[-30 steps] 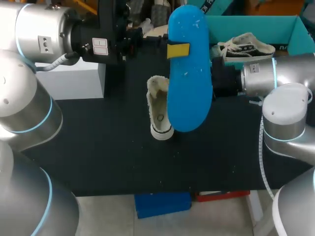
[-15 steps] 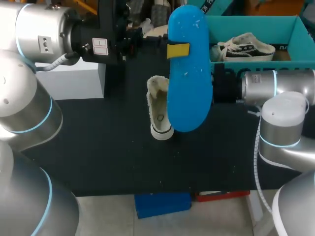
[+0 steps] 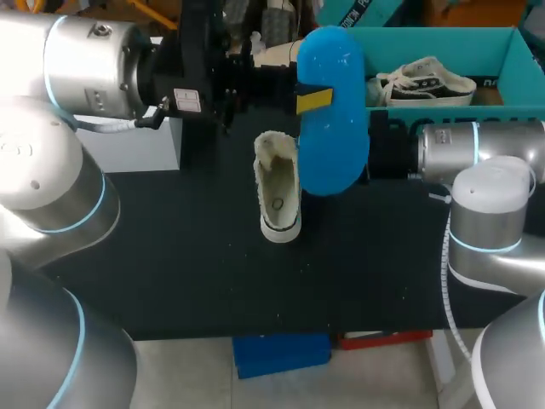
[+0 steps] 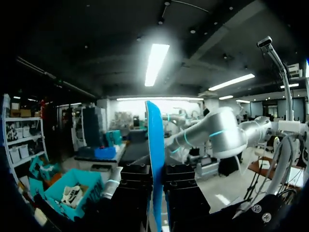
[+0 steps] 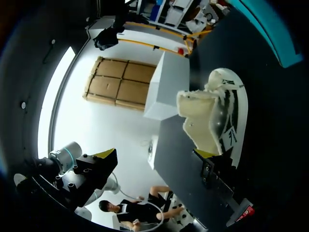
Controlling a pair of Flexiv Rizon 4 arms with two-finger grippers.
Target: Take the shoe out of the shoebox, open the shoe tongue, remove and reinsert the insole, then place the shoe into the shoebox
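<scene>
The blue insole (image 3: 332, 128) hangs upright above the table (image 3: 170, 256), clamped by its edge in the left gripper (image 3: 308, 98). Just beside it, the fleece-lined shoe (image 3: 279, 198) lies on the table, outside the teal shoebox (image 3: 511, 60). The right gripper (image 5: 155, 154) is spread wide and holds nothing, 1 fingertip (image 5: 205, 153) near the shoe.

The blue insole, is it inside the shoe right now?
No, the left gripper holds the blue insole up in the air, outside the shoe.
</scene>
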